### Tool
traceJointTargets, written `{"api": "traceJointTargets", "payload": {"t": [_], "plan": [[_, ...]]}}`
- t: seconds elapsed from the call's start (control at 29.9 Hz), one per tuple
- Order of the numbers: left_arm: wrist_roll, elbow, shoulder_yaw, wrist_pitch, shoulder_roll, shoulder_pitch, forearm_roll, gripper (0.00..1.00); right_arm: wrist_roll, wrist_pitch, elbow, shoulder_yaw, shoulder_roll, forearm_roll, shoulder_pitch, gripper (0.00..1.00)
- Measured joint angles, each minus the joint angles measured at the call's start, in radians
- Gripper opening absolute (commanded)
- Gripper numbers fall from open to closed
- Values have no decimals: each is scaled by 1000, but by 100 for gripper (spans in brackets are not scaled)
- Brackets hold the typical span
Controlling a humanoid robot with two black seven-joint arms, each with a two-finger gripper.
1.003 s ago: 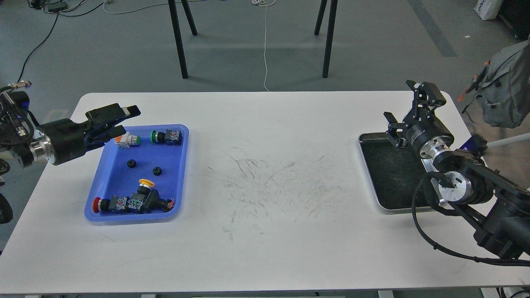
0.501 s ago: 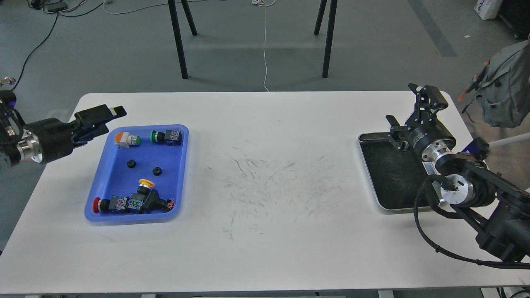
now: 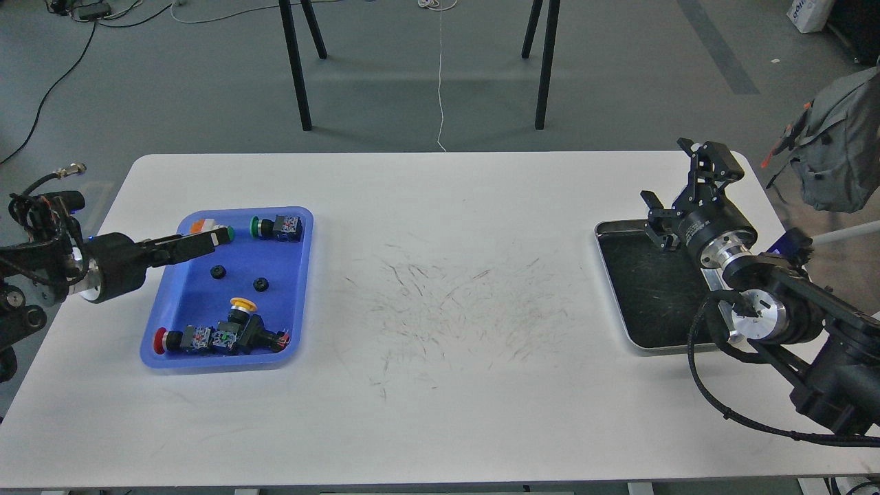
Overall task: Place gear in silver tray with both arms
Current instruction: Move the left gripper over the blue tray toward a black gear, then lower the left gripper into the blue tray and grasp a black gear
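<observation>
Two small black gears (image 3: 218,271) (image 3: 260,282) lie in the middle of the blue plastic tray (image 3: 227,362) at the left. My left gripper (image 3: 210,239) reaches in from the left, low over that tray's far-left corner and a little up-left of the nearer gear. It shows as one thin dark bar, so its fingers cannot be told apart. The silver tray (image 3: 646,295) sits at the right with a dark, scratched, bare bottom. My right gripper (image 3: 678,177) hangs open over that tray's far edge, holding nothing.
The blue tray also holds several push-button switches with red, yellow, green and orange caps (image 3: 220,335). Scuff marks cover the white table's middle (image 3: 440,302). A grey backpack (image 3: 842,151) hangs off the right edge. Black stand legs rise behind the table.
My left arm has dropped and swung toward me, bringing its gripper from beyond the blue tray's far-left corner down over the tray. The right gripper has barely moved.
</observation>
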Motion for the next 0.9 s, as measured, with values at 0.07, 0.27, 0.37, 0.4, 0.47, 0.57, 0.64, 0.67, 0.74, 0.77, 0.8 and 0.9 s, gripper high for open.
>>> {"api": "traceJointTargets", "payload": {"t": [0.07, 0.27, 0.37, 0.4, 0.47, 0.57, 0.64, 0.67, 0.74, 0.77, 0.8, 0.9], "plan": [[0, 10, -1, -3, -8, -1, 11, 100, 0, 0, -1, 0, 0, -2, 0, 99], [0, 25, -11, -25, -32, -35, -20, 100, 0, 0, 0, 0, 2, -3, 0, 99], [0, 23, -12, -40, -47, -49, -29, 100, 0, -1, 1, 0, 2, -3, 0, 98], [0, 21, -12, -42, -50, -49, -28, 100, 0, -1, 1, 0, 1, -3, 0, 98], [0, 20, -5, -41, -54, -44, -15, 100, 0, -1, 1, 0, 0, -3, 0, 99], [0, 48, 2, -26, -60, -36, 14, 100, 0, -1, 1, 0, -1, -3, 0, 99], [0, 77, 6, -15, -74, -29, 41, 100, 0, -1, 1, 0, -1, -3, 0, 99], [0, 89, 10, -11, -85, -25, 56, 100, 0, -1, 0, 0, -1, -3, 0, 99], [0, 108, 23, -3, -103, -21, 83, 100, 0, 0, -1, 0, -1, -4, 0, 99], [0, 124, 32, 4, -110, -20, 95, 100, 0, 0, -2, 0, -1, -4, 0, 98], [0, 143, 43, 10, -116, -20, 103, 100, 0, 0, -2, -1, -1, -5, 0, 98], [0, 198, 94, 40, -137, -20, 113, 99, 0, 0, -3, -1, 2, -6, 0, 99]]}}
